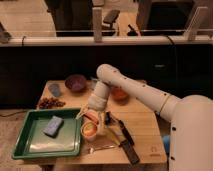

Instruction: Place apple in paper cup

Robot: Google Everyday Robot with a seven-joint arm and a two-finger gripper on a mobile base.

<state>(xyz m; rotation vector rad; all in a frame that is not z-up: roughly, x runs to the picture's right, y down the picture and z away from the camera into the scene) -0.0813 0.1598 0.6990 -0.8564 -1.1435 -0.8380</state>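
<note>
The paper cup (88, 134) stands on the wooden table (145, 127), just right of the green tray. The orange-red apple (90, 124) shows at the cup's mouth, its lower part inside the rim. My gripper (92, 119) slants down over the cup and sits around the top of the apple. The white arm reaches in from the right.
A green tray (30, 145) at front left holds a blue-grey sponge (53, 126). Dark grapes (50, 103), a purple bowl (76, 82) and an orange-red bowl (119, 93) lie behind. Black utensils (127, 142) and a fork (102, 147) lie right of the cup.
</note>
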